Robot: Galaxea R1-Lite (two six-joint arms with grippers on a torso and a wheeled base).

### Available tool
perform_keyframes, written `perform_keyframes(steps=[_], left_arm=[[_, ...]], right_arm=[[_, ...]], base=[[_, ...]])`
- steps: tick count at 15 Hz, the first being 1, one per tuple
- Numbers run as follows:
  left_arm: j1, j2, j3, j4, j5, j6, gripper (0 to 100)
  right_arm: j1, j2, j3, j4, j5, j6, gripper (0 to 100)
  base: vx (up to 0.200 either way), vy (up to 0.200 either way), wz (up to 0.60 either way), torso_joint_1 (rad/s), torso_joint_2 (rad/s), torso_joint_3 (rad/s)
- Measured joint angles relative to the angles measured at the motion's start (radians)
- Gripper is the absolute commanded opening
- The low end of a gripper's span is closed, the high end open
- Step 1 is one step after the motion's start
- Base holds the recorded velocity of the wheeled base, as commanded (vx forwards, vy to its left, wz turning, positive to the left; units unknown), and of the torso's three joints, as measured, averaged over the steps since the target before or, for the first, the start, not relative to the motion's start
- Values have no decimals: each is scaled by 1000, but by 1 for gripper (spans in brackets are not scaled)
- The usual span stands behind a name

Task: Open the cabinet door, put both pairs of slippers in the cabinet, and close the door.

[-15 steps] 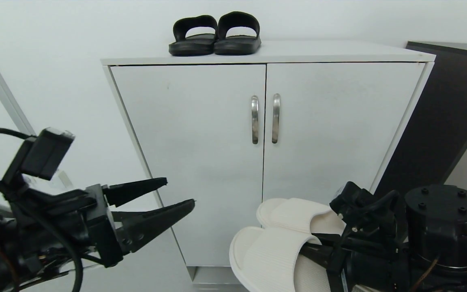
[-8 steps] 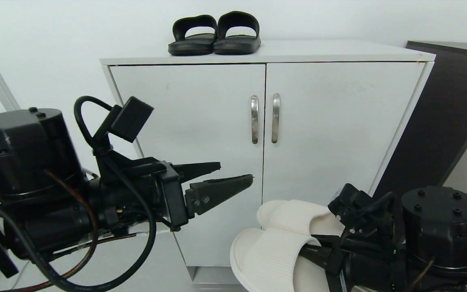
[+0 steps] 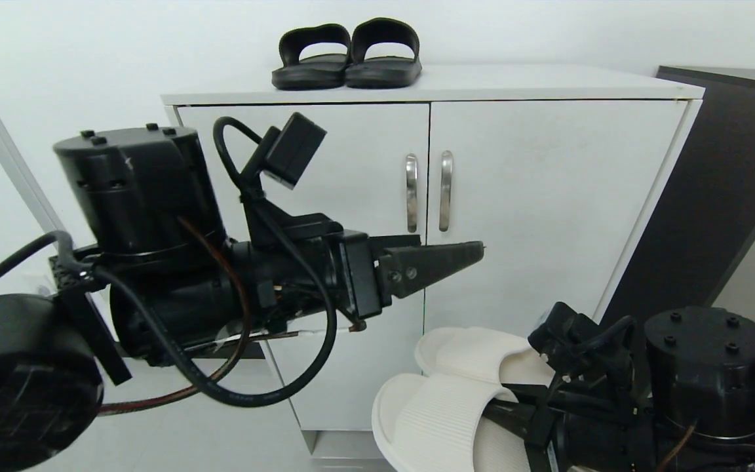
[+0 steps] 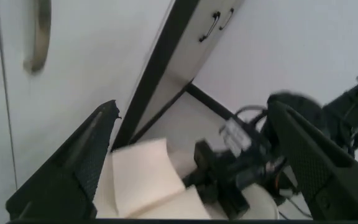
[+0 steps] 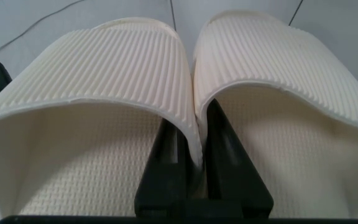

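The cabinet fills the middle of our head view with both doors shut, so we judge the opening step not yet done. Our left gripper hangs at 9 o'clock from the door seam, fingers spread, its tips just below the two handles and overlapping the right door. The worry here is aim. The left handle and the right handle stand just beside each other, so a wide-open jaw could straddle both or slide off the thin bar. It could also push against the panel instead of hooking behind.

At 5 o'clock our right gripper is pinched on the white slippers, clamping the two inner walls pressed together. That grip is thin and soft. A jolt could let one slipper peel away and drop. These slippers also sit low and near the right door, so a swinging door might strike them.

The black slippers rest on the cabinet top at 12 o'clock, above the left door. A hard tug could shake them toward the edge.
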State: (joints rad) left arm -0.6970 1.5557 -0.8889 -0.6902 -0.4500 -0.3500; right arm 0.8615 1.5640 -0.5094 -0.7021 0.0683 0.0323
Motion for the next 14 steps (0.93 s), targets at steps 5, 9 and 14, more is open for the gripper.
perform_keyframes(steps=[5, 9, 14], left_arm=[[-1, 157, -226, 7, -2, -15, 100], [-1, 219, -294, 10, 110, -16, 100], [2, 235, -299, 10, 219, -15, 100]], right_arm=[[0, 9, 4, -3, 0, 0, 0], [0, 14, 4, -3, 0, 0, 0], [-1, 17, 4, -3, -1, 0, 0]], base=[[0, 0, 0, 0, 0, 0], [0, 0, 0, 0, 0, 0], [0, 0, 0, 0, 0, 0]])
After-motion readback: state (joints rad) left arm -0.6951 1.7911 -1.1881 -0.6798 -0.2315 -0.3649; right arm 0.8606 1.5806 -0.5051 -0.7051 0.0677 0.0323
